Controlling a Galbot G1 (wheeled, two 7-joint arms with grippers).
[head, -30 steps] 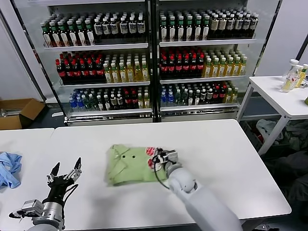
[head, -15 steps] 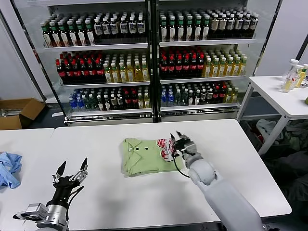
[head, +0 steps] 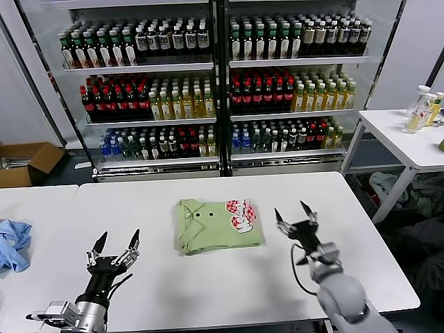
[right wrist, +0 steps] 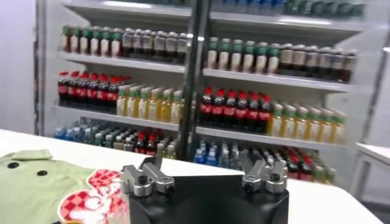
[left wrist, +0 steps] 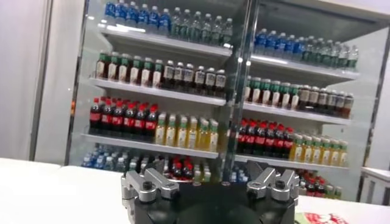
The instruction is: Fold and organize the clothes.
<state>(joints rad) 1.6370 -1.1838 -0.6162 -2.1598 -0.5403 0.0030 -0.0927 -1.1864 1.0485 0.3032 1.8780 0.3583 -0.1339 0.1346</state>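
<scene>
The light green shirt (head: 218,225) lies folded into a rectangle at the middle of the white table (head: 208,291), collar and dark buttons to its left, red-and-white graphic (head: 241,214) at its far right corner. It also shows in the right wrist view (right wrist: 36,185). My right gripper (head: 295,215) is open and empty, raised just right of the shirt and apart from it. My left gripper (head: 114,246) is open and empty, near the table's front left, well clear of the shirt.
A light blue cloth (head: 12,244) lies on the adjoining table at far left. Drink shelves (head: 215,83) stand behind the table. A second white table (head: 409,135) with bottles is at the right, and a cardboard box (head: 24,161) on the floor at left.
My right gripper let go of the shirt's graphic corner and drew back to the right, open. The shirt slid to the right, then stayed put. My left gripper shifted slightly right.
</scene>
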